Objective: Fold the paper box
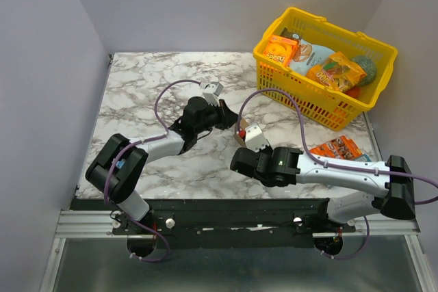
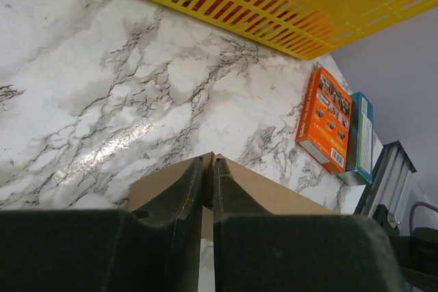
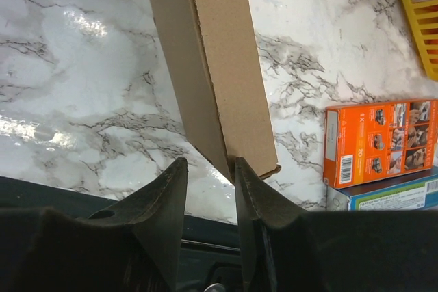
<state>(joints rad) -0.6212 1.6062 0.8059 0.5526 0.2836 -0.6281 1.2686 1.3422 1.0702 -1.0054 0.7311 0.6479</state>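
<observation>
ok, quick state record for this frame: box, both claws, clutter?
paper box: brown cardboard, bent along a crease, between the two arms
left claw: shut on the box's edge
right claw: open, box corner between its fingers
yellow basket: far right, holds snack packs
orange box: on the table near the right arm, beside a blue box
table: marble pattern

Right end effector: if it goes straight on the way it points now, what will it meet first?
The plain brown thin cardboard box blank: its lower edge sits right at the fingertips of the right end effector, though depth is unclear.
</observation>
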